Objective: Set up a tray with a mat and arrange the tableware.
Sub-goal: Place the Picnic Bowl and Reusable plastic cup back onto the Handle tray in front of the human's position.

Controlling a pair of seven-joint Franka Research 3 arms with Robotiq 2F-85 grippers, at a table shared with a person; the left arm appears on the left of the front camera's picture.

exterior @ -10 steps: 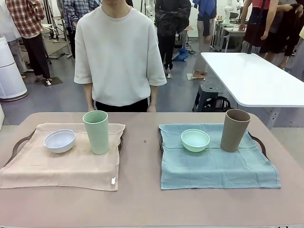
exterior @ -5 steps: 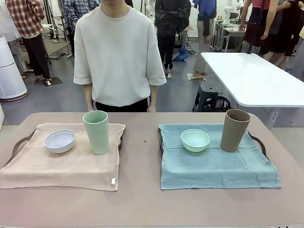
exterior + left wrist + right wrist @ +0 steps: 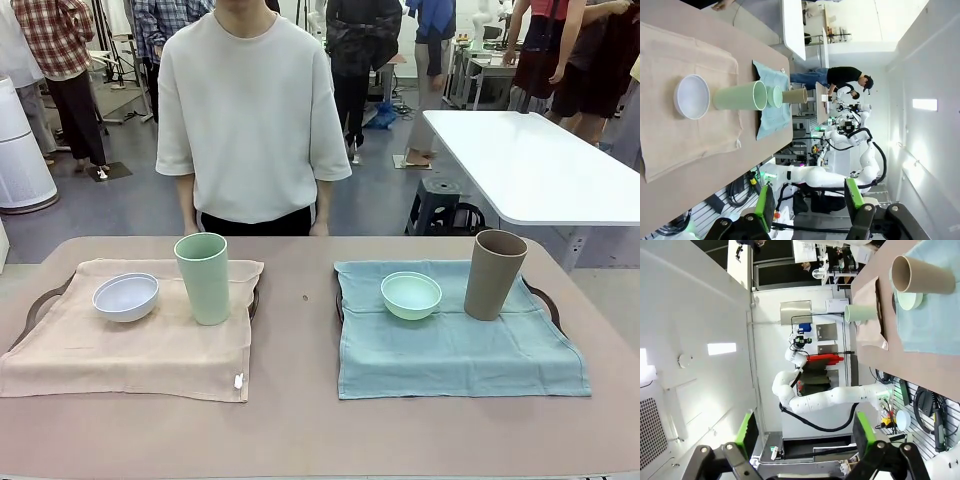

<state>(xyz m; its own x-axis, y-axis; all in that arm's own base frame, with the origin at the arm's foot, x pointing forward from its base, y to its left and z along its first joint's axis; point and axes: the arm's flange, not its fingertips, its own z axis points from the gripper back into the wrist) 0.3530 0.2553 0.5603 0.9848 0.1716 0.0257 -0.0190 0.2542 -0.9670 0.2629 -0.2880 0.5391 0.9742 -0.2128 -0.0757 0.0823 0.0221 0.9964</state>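
Two trays lie under mats on the table. The left tray (image 3: 38,301) carries a beige mat (image 3: 120,350) with a white bowl (image 3: 126,296) and a pale green cup (image 3: 203,278) standing on it. The right tray (image 3: 549,301) has a blue-green mat (image 3: 460,355) holding a mint bowl (image 3: 411,295) and a brown cup (image 3: 495,274). My left gripper (image 3: 810,205) is open and empty, well off the table, and looks sideways at the white bowl (image 3: 691,96) and green cup (image 3: 737,96). My right gripper (image 3: 805,432) is open too, far from the brown cup (image 3: 922,275).
A person in a pale shirt (image 3: 250,110) stands at the far edge of the table, arms down. A strip of bare tabletop (image 3: 295,330) runs between the two mats. A white table (image 3: 530,165) stands behind on the right.
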